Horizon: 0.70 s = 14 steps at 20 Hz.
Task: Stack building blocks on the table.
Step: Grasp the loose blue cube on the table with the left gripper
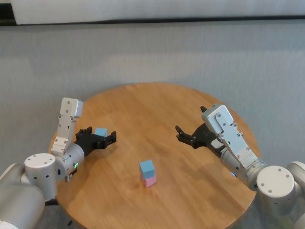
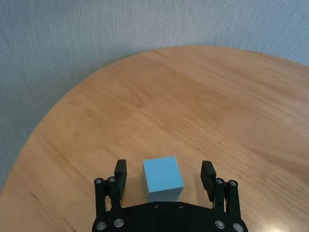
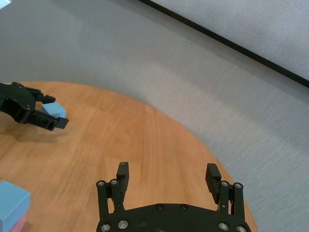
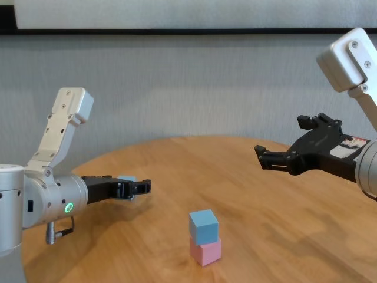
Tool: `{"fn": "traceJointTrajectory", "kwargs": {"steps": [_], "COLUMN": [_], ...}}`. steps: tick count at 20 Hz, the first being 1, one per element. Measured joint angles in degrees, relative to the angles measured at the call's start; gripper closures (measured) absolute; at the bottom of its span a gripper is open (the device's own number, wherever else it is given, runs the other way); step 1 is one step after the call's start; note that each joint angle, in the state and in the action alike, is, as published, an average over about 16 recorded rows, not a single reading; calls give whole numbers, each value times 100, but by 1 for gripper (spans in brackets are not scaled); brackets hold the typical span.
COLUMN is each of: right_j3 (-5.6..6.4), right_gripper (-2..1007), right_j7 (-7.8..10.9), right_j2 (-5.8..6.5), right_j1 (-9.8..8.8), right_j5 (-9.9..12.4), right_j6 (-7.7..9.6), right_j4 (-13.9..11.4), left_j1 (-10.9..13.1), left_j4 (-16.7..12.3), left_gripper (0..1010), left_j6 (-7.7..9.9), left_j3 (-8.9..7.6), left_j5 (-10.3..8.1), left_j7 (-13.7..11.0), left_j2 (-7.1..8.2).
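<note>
A light blue block point(image 2: 162, 178) sits on the table point(image 1: 157, 107) at its left side, between the fingers of my left gripper point(image 2: 164, 169). The jaws stand open, with a gap on each side of the block. In the head view this block point(image 1: 100, 131) shows just above the left gripper point(image 1: 101, 135). Near the table's front middle, a second light blue block point(image 1: 147, 167) rests on a pale pink block point(image 1: 150, 181). My right gripper point(image 3: 167, 168) hovers open and empty over the right side of the table, seen in the head view as the right gripper point(image 1: 189, 125).
The round wooden table has a grey wall behind it. The two-block stack point(image 4: 204, 236) stands between the two arms, nearer the front edge. Bare wood lies behind the stack and across the table's far half.
</note>
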<state>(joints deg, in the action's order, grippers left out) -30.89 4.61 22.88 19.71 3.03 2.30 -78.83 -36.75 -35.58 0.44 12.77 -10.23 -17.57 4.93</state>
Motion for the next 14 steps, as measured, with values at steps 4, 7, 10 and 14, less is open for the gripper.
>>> {"fn": "traceJointTrajectory", "kwargs": {"steps": [4,7,10,14], "right_j3": [0,0,0,0], "right_gripper": [0,0,0,0], "right_j7": [0,0,0,0], "right_j2": [0,0,0,0], "right_j1": [0,0,0,0], "right_j5": [0,0,0,0], "right_j6": [0,0,0,0], "right_j4": [0,0,0,0], "left_j1": [10,17,22,26], "left_j4": [-21,-36,-45,-53], "left_gripper": [109,182,273,402], "left_j6": [13,23,30,36], "left_j3": [1,1,1,1], "left_j5": [-4,-6,-9,-11], "left_j7": [7,11,14,17], "left_j2": [1,2,3,4]}}
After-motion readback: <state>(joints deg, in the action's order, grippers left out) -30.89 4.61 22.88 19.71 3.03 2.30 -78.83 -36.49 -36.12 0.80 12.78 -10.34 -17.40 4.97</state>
